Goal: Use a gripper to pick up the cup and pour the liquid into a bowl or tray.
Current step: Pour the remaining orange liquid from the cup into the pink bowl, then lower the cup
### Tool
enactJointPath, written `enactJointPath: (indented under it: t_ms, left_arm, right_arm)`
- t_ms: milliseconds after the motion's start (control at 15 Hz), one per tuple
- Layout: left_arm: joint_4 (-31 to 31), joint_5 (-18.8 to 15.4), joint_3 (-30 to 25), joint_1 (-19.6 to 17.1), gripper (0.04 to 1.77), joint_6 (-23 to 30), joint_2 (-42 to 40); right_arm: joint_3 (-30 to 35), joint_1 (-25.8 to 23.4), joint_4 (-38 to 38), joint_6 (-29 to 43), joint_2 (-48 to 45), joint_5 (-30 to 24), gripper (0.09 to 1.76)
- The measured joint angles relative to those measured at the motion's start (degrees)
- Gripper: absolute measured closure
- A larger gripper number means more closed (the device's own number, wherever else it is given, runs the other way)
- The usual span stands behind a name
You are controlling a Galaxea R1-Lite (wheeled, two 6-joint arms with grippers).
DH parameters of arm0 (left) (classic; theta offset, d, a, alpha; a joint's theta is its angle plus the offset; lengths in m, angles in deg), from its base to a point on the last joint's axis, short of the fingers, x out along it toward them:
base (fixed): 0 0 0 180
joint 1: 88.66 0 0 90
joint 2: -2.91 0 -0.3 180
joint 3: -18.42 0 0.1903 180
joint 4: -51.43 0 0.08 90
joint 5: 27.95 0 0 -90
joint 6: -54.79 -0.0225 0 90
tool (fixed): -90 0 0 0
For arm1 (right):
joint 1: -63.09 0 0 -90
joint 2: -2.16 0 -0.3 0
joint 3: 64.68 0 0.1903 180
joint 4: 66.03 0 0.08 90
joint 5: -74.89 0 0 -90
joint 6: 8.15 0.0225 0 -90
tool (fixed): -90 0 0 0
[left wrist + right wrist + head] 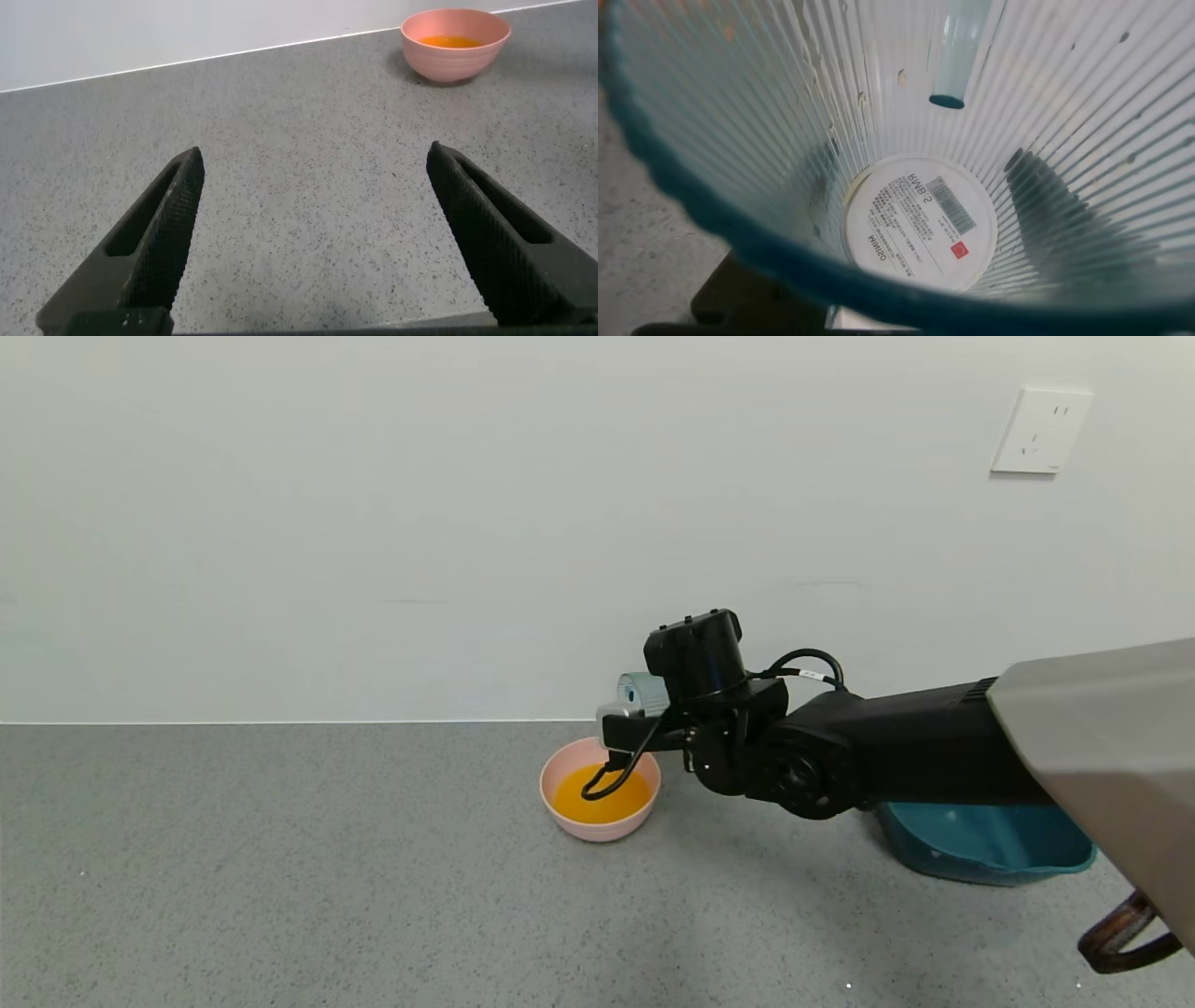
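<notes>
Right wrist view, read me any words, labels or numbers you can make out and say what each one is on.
"RMB 5": my best reading of the heading on the round white label seen through the bottom of the cup; the letters are not crisp.
Barcode and fine print on that label: too small to read.
Small red mark on the label: not legible.
Wall socket in the head view: no readable text.

Grey speckled countertop runs up to a white wall. On it: pink bowl with orange liquid inside, and a dark teal tray well apart, to the bowl's right.
</notes>
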State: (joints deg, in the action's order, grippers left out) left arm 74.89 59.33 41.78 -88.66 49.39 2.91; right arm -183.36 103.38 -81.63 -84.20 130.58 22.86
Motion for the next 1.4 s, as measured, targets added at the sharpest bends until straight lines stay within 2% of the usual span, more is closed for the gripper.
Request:
enactJointPath:
  t_ms: [200, 400, 667, 1000, 1267, 1400]
  left_arm:
    - [-0.02, 0.00, 0.00, 0.00, 0.09, -0.02, 0.00]
    - [0.00, 0.00, 0.00, 0.00, 0.09, -0.02, 0.00]
    - [-0.02, 0.00, 0.00, 0.00, 0.09, -0.02, 0.00]
    - [0.00, 0.00, 0.00, 0.00, 0.09, -0.02, 0.00]
    - [0.00, 0.00, 0.00, 0.00, 0.09, -0.02, 0.00]
    - [0.00, 0.00, 0.00, 0.00, 0.09, -0.02, 0.00]
  right_arm:
    - [4.85, -0.79, 0.22, 5.81, -3.61, -0.24, 0.53]
    - [9.19, -2.47, 0.37, 15.57, -7.33, -1.23, 0.53]
    - [11.82, -2.97, -0.44, 34.49, -9.70, -1.87, 0.53]
    - [14.97, -2.93, -0.35, 53.22, -11.25, -1.97, 0.53]
    - [17.68, -2.58, 1.27, 68.61, -11.72, -2.12, 0.53]
    - [18.97, -2.26, 4.74, 75.00, -11.72, -3.28, 0.53]
